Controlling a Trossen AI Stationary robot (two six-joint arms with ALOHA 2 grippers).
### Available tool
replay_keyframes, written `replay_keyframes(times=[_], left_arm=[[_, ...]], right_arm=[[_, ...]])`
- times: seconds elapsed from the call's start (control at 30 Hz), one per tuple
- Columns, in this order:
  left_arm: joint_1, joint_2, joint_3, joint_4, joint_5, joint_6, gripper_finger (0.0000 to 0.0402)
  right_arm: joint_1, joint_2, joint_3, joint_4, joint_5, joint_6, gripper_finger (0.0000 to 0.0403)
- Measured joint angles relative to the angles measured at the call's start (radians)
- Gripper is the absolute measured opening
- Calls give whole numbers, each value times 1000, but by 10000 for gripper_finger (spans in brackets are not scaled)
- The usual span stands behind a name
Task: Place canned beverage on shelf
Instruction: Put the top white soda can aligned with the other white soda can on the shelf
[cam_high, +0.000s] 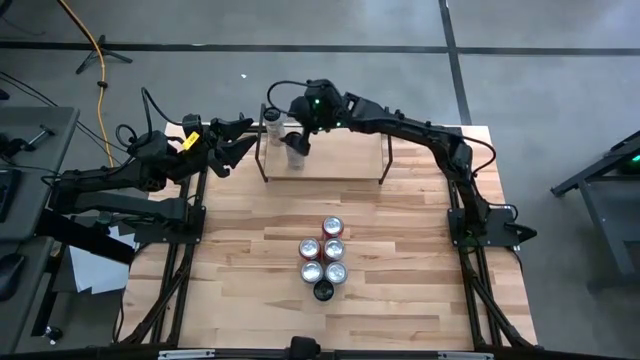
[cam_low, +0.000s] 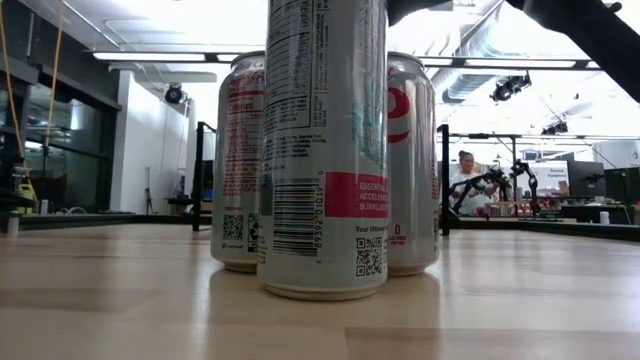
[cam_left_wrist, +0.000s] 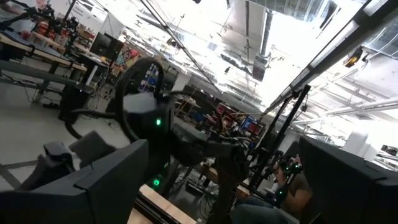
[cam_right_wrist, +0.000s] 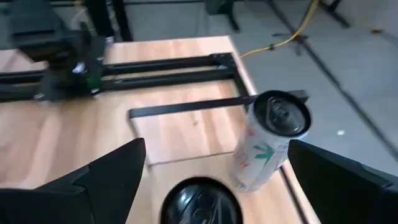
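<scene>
The front can (cam_low: 325, 150) reads "ESSENTIAL", "ACCELERATES", "BURNS BODY" on a pink band, "Your Ultimate" below; the can behind it (cam_low: 238, 160) shows "Calories".

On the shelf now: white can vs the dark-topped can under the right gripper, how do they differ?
The white can sits outside the right gripper, toward the shelf end; the dark-topped can sits between the open fingers. The white can shows a pale printed side and black lid; of the dark-topped can only a glossy black top shows. The white can is seen nearly whole, the dark-topped can cut off by the frame edge. Both stand upright on the shelf.
</scene>
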Motion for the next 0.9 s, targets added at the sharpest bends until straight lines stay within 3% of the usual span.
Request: replay_keyframes(times=[0.23, 0.47, 0.63, 0.9], left_arm=[[0, 0, 0, 0, 0, 0, 372], [0, 0, 0, 0, 0, 51, 372], [0, 0, 0, 0, 0, 52, 372], [0, 0, 0, 0, 0, 53, 372]], right_arm=[[-23, 0, 125, -278, -287, -41, 381], [-21, 0, 140, -623, -345, -167, 381], [-11, -15, 139, -688, -437, -216, 381], [-11, -82, 139, -794, -387, -223, 381]])
